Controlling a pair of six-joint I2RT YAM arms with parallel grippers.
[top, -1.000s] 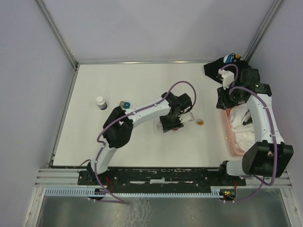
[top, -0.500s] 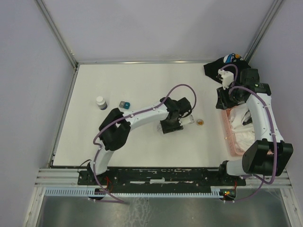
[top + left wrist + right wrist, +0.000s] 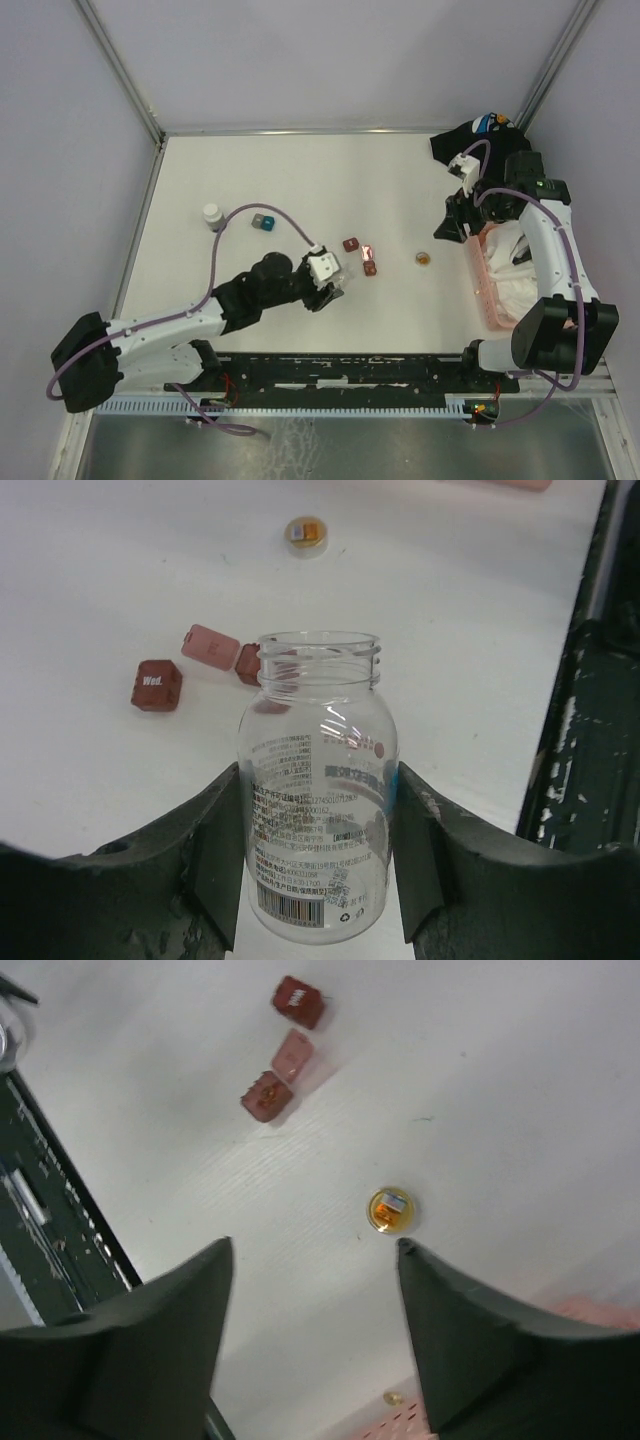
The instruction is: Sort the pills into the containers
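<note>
My left gripper [image 3: 333, 286] [image 3: 318, 772] is shut on a clear, uncapped pill bottle [image 3: 318, 810] with a printed label, held near the table's front. Beyond it lie two dark-red square boxes [image 3: 350, 244] [image 3: 158, 685] [image 3: 298, 1002], the nearer one [image 3: 370, 268] [image 3: 266, 1097] with its pink lid [image 3: 210, 645] swung up. A small vial with an amber top [image 3: 423, 259] [image 3: 306, 535] [image 3: 389, 1210] stands to their right. My right gripper [image 3: 447, 225] [image 3: 315, 1245] hangs open above the table just beside that vial, holding nothing. One tiny yellowish pill [image 3: 392, 1397] lies by the basket's rim.
A pink slatted basket [image 3: 492, 300] with white contents lies along the right edge under the right arm. A black cloth [image 3: 480, 135] fills the back right corner. At the left stand a white capped bottle [image 3: 211, 213] and two small cubes, one grey and one teal-blue.
The left arm has pulled back toward the front left with the bottle, uncovering the red boxes. The right gripper has opened wide and shifted slightly left.
</note>
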